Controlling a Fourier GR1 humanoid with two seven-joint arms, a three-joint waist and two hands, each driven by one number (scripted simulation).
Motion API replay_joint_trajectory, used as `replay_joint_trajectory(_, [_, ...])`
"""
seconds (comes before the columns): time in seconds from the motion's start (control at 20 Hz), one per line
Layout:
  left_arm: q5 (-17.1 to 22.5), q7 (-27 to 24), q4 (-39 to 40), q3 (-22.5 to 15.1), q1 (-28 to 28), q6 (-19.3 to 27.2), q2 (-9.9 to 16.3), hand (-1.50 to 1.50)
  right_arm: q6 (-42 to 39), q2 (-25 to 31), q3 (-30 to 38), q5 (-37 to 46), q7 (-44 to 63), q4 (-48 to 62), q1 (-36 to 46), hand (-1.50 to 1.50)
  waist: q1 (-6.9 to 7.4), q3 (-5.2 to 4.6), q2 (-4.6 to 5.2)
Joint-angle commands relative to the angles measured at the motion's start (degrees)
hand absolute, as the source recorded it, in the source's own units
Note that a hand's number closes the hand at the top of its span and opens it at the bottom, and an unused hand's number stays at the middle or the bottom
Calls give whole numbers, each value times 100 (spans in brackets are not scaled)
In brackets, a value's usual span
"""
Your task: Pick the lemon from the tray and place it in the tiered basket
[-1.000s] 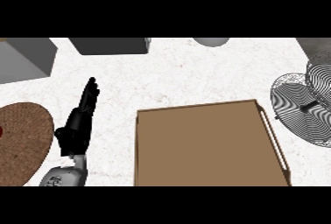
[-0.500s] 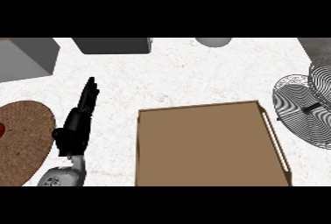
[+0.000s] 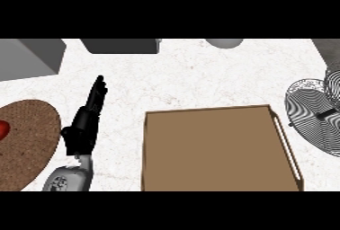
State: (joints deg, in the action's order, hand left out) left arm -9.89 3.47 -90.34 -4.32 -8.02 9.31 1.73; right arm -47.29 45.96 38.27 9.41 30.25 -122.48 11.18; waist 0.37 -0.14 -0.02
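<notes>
Left hand (image 3: pixel 85 120) sits at the view's left on the table (image 3: pixel 186 76), fingers straight & pointing up, holding nothing, so it reads as resting; right hand isn't in view. Tray (image 3: pixel 216 150) lies centre-low, flat brown top, & no lemon shows on it or anywhere else, so can't say where the lemon is. Only coloured bit is a red thing (image 3: pixel 3 129) at the far left edge on the round brown mat (image 3: pixel 23 143), too cut off to name. Wire basket (image 3: pixel 317 114) is at the right edge, near the tray's right rim but apart from it. Step in hand, by my read: find the lemon first, then reach w/ the right hand since the basket is on that side, come in over the tray rim & close around the fruit before lifting clear. Vs earlier frames: basket sits a bit further right/lower in view & the hand shifts slightly, so prob. the head is moving, not the things
</notes>
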Motion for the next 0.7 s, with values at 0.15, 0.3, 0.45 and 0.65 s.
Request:
replay_joint_trajectory(0.15, [2, -293, 498, 64, -243, 33, -114, 0, 448, 699, -632, 870, -464, 1493, 905, 150, 31, 12, 28])
replay_joint_trajectory(0.3, [-2, -221, 268, 54, -5, -15, -42, 0, 762, 802, -1174, 1353, -701, 1839, 1171, 150, 60, 12, 28])
replay_joint_trajectory(0.45, [-15, -211, 451, 67, -267, -15, -95, 0, 977, 723, -1399, 1689, -897, 1942, 1131, 150, 13, 11, 19])
replay_joint_trajectory(0.65, [-13, -104, 151, 15, -47, -50, -67, 0, 1607, 732, -1786, 2341, -1731, 3061, 1275, 150, 42, 13, 24])
